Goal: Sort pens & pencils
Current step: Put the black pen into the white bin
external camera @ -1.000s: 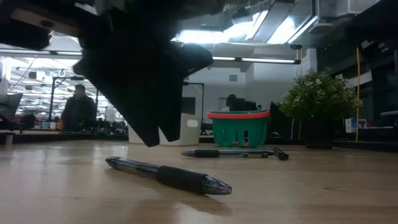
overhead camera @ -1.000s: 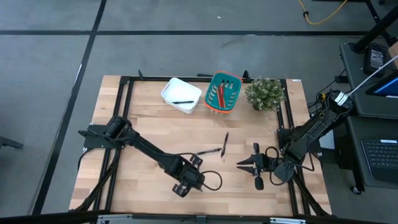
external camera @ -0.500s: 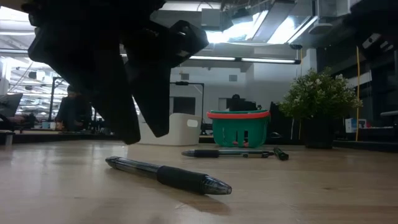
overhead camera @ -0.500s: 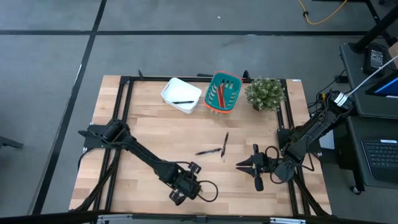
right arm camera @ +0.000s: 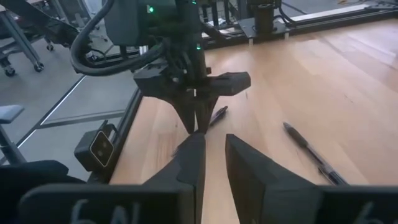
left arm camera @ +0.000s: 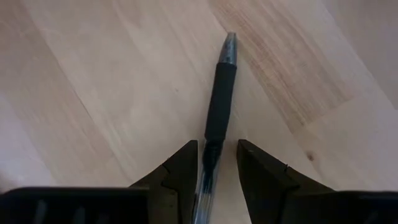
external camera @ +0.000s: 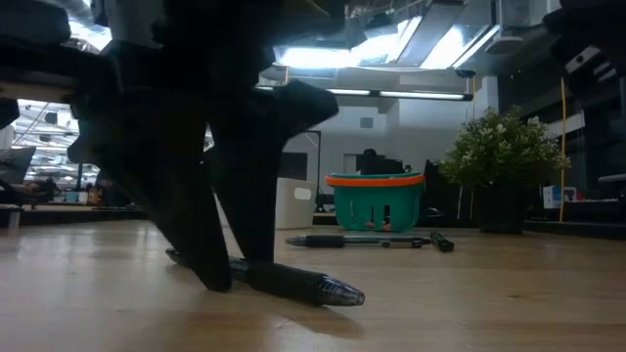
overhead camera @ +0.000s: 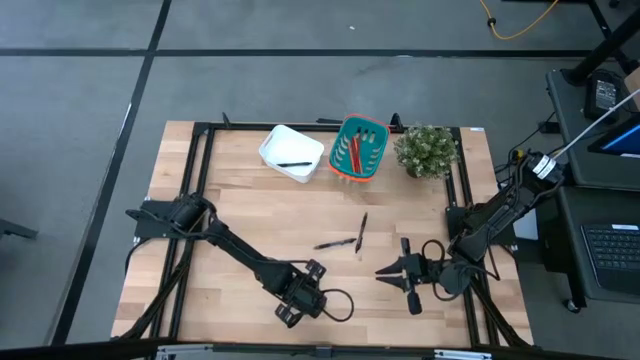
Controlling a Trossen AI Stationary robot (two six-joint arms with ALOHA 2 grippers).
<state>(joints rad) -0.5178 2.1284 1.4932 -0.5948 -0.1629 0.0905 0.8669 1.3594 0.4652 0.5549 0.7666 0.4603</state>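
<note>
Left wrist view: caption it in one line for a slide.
Left gripper, open, straddles a black pen lying on the wooden table.

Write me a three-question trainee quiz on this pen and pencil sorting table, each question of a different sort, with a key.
1. True or false: the left end effector has its fingers on either side of a black pen lying on the table.
2. Which container holds the red and orange pencils? A. white bin B. teal basket C. plant pot
3. Fill in: the two other loose pens lie near the table's ____.

Key
1. True; the fingers stand open, not yet closed on it.
2. B, the teal basket; the white bin holds one black pen.
3. Middle, ahead of the waiting right end effector.
</note>
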